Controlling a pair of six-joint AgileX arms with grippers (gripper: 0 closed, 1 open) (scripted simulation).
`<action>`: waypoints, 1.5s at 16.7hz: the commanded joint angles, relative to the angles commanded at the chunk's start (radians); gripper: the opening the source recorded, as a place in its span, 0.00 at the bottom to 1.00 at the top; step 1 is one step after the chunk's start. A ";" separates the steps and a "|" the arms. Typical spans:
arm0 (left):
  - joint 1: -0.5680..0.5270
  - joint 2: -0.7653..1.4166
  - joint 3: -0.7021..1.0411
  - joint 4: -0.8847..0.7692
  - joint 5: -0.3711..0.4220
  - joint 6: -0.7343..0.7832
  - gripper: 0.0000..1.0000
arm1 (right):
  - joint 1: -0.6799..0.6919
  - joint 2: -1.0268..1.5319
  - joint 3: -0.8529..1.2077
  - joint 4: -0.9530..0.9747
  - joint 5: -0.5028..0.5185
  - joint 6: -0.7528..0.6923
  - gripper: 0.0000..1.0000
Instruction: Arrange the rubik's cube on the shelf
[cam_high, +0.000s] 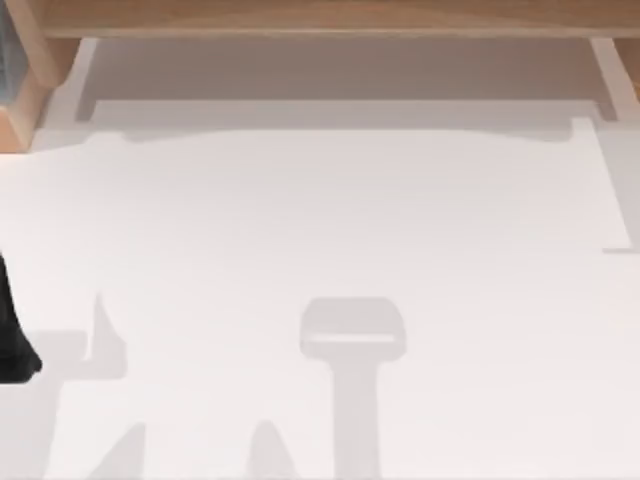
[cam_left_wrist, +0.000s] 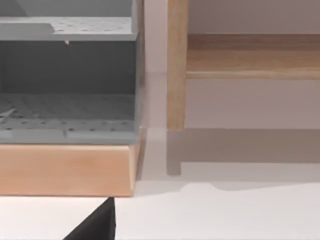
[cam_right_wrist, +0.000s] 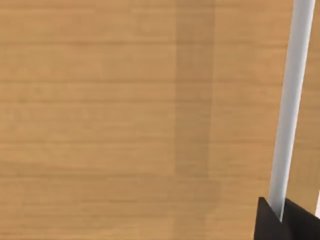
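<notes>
Left gripper (cam_left_wrist: 96, 226): a black wedge of it at the edge of the left wrist view, low over the white table (cam_left_wrist: 225, 215). Wide or narrow: cannot tell. Nothing seen in its hold.

- Ahead of it and close: a light wooden base block (cam_left_wrist: 65, 167) standing on the table and carrying a grey perforated rack (cam_left_wrist: 65, 80) with two tiers.
- Just beside the rack, farther along: a wooden upright (cam_left_wrist: 176, 65) of the shelf (cam_left_wrist: 250, 60), with the shelf board running off level from it, above the table. The shelf's shadow lies on the table below the board.
- In the top view the left arm (cam_high: 12, 330) is a dark shape at the table's left edge, well apart from the shelf.

Right gripper (cam_right_wrist: 287, 222): a black corner of it in the right wrist view. Wide or narrow: cannot tell.

- Right at it: a pale upright (cam_right_wrist: 292, 100), slightly tilted in that view, running away from the gripper.
- Behind the upright, beyond the table's edge: light-brown wood planks of the floor (cam_right_wrist: 125, 125), crossed by one darker shadow band.

Top view: the shelf board (cam_high: 330, 15) spans the far edge of the table (cam_high: 320, 230), with pale uprights under it at both ends (cam_high: 85, 75). Grey arm shadows lie on the near table.

Where the rubik's cube sits: cannot tell.
</notes>
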 joint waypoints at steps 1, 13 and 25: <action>0.000 0.000 0.000 0.000 0.000 0.000 1.00 | 0.000 0.000 0.000 0.000 0.000 0.000 0.30; 0.000 0.000 0.000 0.000 0.000 0.000 1.00 | 0.000 0.000 0.000 0.000 0.000 0.000 1.00; 0.000 0.000 0.000 0.000 0.000 0.000 1.00 | -0.046 -0.018 -0.061 0.044 -0.048 0.000 1.00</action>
